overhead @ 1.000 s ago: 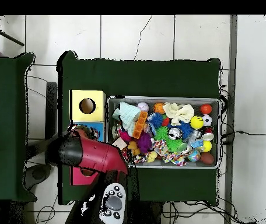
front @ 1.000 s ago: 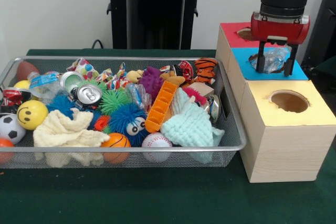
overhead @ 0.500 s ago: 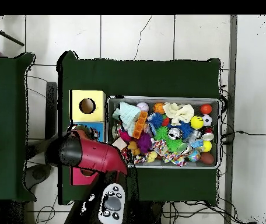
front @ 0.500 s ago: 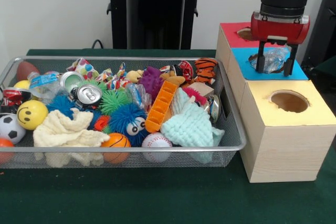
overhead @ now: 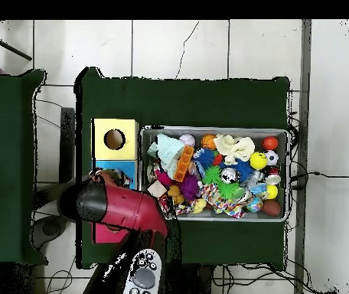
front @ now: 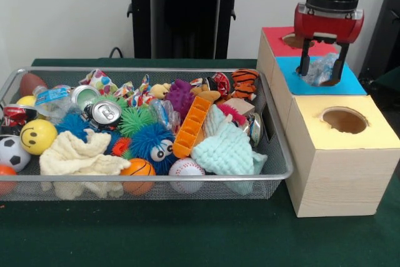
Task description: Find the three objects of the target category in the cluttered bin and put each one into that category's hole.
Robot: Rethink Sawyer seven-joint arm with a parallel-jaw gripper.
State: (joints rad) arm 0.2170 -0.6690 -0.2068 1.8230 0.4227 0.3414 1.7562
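Three boxes stand in a row right of the bin: red (front: 275, 35), blue (front: 353, 85) and yellow (front: 312, 117), each with a round hole on top. A crumpled clear plastic piece (front: 324, 67) sits in the blue box's hole. My gripper (front: 321, 77) hangs just above that hole, open, its fingers wide apart on either side of the plastic. In the overhead view the red arm (overhead: 120, 208) covers the gripper and most of the blue box (overhead: 132, 170).
The wire bin (front: 156, 176) is crammed with crushed cans (front: 105, 112), a plastic bottle (front: 53, 99), balls (front: 37, 136), cloths (front: 228, 151), spiky toys (front: 153, 142) and a tiger plush (front: 245, 81). The yellow box (overhead: 128, 126) lies beside the bin's rim (overhead: 216, 129).
The gripper has risen a little above the blue box's hole. The plastic piece stays in the hole. The bin's contents have not moved.
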